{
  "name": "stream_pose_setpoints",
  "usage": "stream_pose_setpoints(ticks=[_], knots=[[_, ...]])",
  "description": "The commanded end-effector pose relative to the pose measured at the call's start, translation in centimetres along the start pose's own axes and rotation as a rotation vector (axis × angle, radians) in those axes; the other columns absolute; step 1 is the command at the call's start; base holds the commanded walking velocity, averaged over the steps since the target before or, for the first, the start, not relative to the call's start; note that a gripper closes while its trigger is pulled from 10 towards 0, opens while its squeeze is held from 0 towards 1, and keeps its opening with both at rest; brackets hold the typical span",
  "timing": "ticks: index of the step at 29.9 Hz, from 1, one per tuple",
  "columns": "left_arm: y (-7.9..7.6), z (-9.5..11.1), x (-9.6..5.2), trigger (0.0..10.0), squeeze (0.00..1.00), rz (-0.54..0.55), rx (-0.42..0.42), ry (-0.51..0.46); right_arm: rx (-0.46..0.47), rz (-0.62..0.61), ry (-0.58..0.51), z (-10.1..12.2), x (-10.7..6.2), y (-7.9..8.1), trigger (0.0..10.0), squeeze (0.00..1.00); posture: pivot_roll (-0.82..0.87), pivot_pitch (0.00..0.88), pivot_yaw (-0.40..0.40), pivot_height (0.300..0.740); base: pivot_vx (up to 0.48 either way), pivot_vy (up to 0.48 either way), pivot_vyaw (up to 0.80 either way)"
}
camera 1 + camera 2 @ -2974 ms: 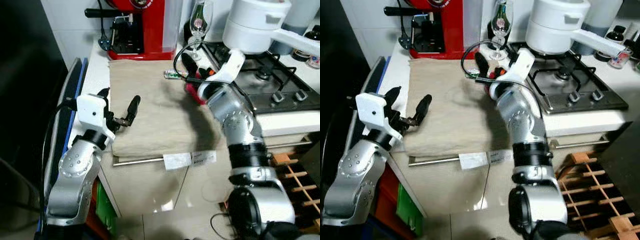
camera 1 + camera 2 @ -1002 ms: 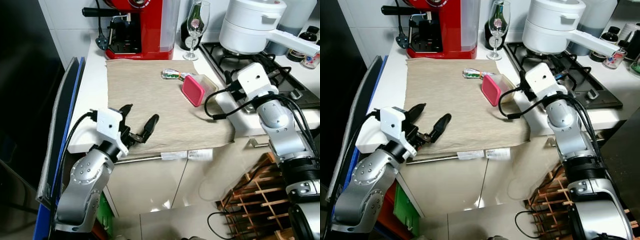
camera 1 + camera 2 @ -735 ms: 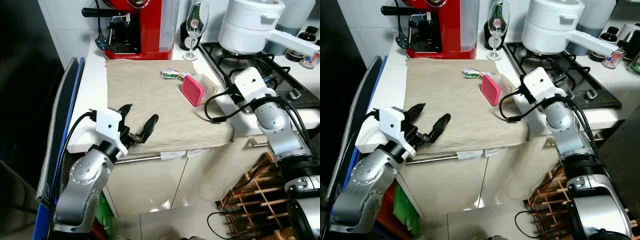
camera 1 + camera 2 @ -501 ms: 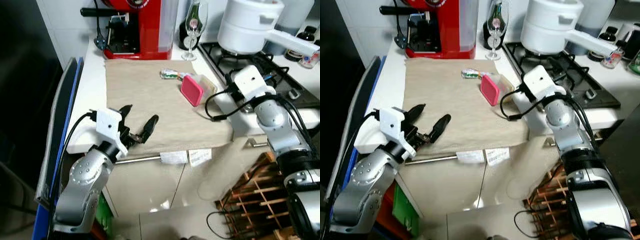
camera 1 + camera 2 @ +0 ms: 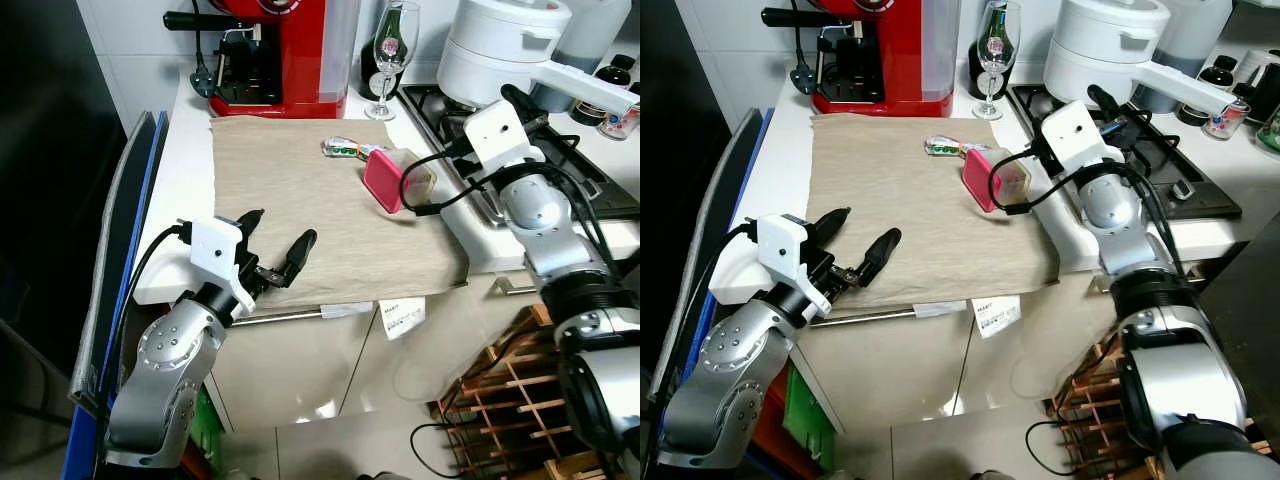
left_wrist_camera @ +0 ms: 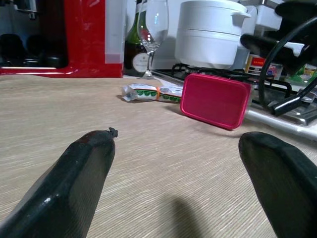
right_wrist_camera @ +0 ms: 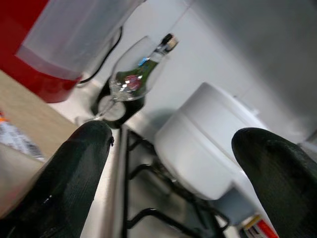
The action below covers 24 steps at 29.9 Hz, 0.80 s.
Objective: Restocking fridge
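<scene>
Left eye view had the pink-lidded container (image 5: 392,176) tilted on the beige cloth (image 5: 300,200) beside a small green-printed packet (image 5: 343,149), with the right gripper (image 7: 168,163) spread wide just beside it over the stove edge and the left gripper (image 5: 272,243) wide apart above the cloth's near edge.

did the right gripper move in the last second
Yes. The right gripper has risen and swung back from the beige cloth's right edge toward the white pot on the hob, fingers open. The pink-lidded container stays put.
</scene>
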<state>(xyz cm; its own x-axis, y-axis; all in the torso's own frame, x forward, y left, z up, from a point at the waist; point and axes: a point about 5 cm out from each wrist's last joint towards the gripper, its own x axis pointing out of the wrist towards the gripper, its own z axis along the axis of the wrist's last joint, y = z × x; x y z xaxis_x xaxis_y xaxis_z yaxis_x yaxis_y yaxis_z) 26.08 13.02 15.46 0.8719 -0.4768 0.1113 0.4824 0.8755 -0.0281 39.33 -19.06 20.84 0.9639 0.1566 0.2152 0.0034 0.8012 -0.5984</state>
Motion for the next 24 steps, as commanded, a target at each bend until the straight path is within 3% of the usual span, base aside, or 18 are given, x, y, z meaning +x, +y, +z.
stream_pose_setpoints(ticks=[1, 18, 24], knots=[[0.0, 0.6, -0.2, 10.0, 0.0, -0.002, 0.014, -0.012, 0.023, 0.001, 0.021, -0.1, 0.3, -0.1, 10.0, 0.21, 0.06, 0.0, -0.047, 0.74, 0.0, 0.0, 0.0], [0.4, 1.0, -0.4, 10.0, 0.0, 0.011, 0.015, -0.006, -0.052, 0.012, 0.161, -2.7, -0.5, 0.3, 10.0, 0.21, 0.07, 0.0, -0.04, 0.74, 0.0, 0.0, 0.0], [0.3, 1.0, -0.2, 10.0, 0.0, 0.007, 0.004, -0.004, 0.148, 0.037, 0.335, -5.7, -2.0, 1.2, 10.0, 0.21, 0.06, 0.0, -0.038, 0.74, 0.0, 0.0, 0.0]])
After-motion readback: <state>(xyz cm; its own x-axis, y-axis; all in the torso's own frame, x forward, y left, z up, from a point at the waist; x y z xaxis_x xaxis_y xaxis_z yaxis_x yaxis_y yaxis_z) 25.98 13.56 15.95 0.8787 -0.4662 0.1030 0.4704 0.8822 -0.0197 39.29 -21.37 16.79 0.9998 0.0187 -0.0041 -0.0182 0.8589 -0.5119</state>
